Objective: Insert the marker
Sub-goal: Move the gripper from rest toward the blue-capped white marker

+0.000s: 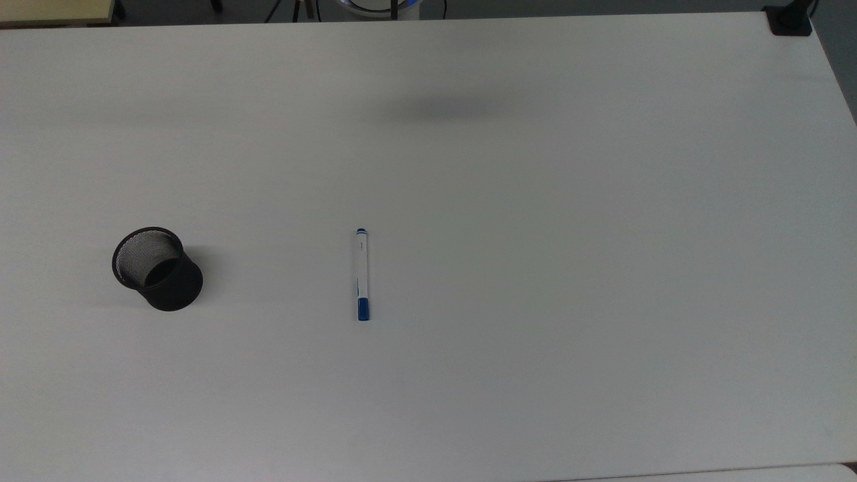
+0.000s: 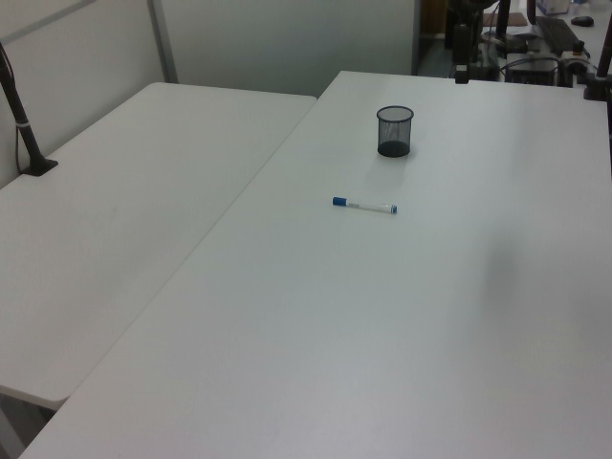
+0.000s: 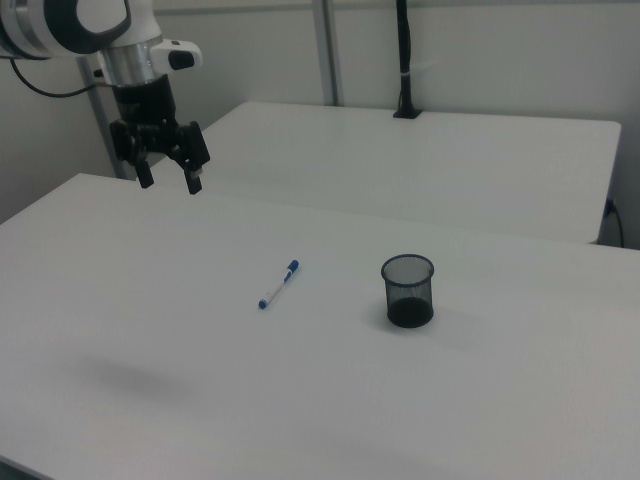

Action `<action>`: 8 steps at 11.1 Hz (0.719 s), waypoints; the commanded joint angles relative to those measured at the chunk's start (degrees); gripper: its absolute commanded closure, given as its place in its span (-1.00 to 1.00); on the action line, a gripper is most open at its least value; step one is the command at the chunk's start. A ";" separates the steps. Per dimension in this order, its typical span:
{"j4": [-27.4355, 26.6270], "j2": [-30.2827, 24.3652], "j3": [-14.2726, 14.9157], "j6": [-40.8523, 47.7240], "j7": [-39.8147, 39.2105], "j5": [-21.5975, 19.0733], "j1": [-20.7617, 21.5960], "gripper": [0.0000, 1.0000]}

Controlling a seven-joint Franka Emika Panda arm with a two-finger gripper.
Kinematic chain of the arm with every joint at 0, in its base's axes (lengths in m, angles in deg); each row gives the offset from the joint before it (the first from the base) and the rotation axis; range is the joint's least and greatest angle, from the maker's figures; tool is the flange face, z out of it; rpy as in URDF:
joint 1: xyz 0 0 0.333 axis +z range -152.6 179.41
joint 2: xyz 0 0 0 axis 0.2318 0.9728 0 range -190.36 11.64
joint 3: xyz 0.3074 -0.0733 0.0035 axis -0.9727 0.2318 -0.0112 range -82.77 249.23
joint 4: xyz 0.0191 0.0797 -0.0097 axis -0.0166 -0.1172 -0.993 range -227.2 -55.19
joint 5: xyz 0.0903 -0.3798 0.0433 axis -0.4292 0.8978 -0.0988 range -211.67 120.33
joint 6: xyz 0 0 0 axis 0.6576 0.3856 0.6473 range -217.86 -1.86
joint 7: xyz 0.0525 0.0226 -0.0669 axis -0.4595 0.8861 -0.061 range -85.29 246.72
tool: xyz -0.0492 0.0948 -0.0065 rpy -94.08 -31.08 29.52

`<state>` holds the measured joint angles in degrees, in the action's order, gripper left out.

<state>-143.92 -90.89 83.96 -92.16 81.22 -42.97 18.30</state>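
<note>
While raised well above the white table (image 3: 480, 400) at the right view's upper left, gripper (image 3: 167, 180) parted wide, holding nothing. Marker (image 1: 362, 274) flat on smooth tabletop, white barrel, blue cap, printing unreadable. Black mesh cup (image 1: 158, 268) upright, round, well apart toward the top view's left. Between them, bare surface.

A second white table (image 2: 115, 210) adjoins the main white table (image 1: 602, 268) at the left view's left. A black pole (image 3: 403, 60) stands clamped at its far edge, upper centre of the right view.
</note>
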 commanded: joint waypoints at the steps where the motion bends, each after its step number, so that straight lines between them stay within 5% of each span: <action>1: -0.88 -0.84 1.11 0.10 -0.68 -0.42 0.82 -1.00; 8: -0.97 -0.75 1.12 -1.13 -0.68 -0.42 0.64 -1.00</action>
<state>-143.92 -90.90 84.12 -92.16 81.19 -42.96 18.26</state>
